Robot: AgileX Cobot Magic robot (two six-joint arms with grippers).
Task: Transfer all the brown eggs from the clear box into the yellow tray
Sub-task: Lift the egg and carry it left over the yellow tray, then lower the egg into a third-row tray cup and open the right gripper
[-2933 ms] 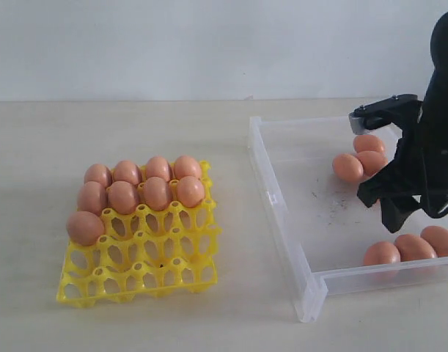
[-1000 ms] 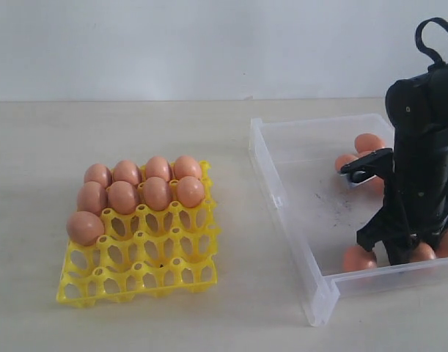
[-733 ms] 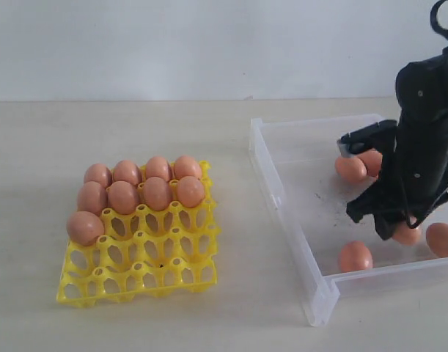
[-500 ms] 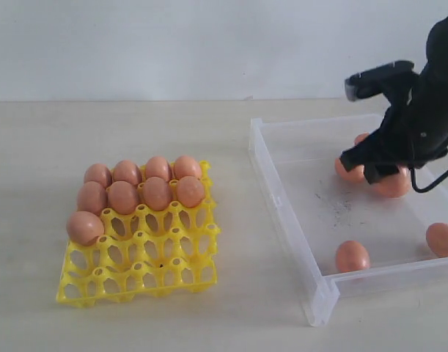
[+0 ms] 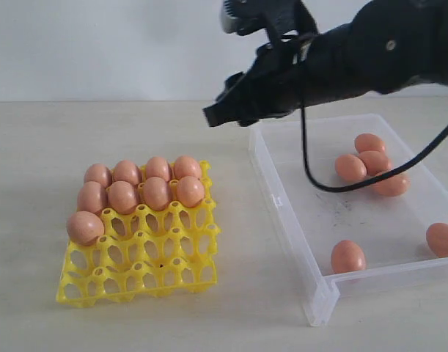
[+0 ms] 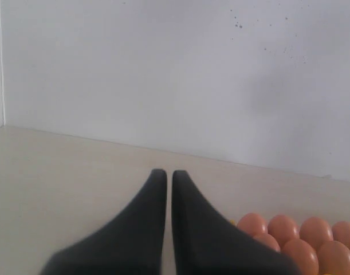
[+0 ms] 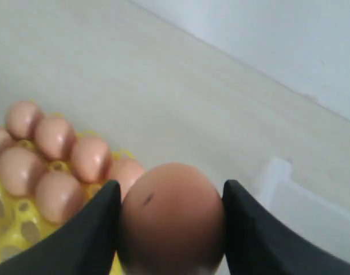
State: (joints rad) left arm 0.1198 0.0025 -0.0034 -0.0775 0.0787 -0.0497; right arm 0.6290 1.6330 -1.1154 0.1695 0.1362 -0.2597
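High beside the yellow tray (image 5: 136, 284), the right claw (image 5: 231, 111), clamped on a brown egg (image 7: 172, 215), should seat it gently in a free cup (image 5: 119, 222); the left claw (image 6: 169, 175) is pressed together.

orange-brown oval eggs (image 5: 157, 193): smooth shell, slight sheen | bright yellow lattice egg tray (image 5: 152, 265): glossy moulded plastic | clear shallow rectangular box (image 5: 279, 202): transparent plastic, floor scuffed dark | pale tabletop (image 5: 33, 147): matt, faint wood grain
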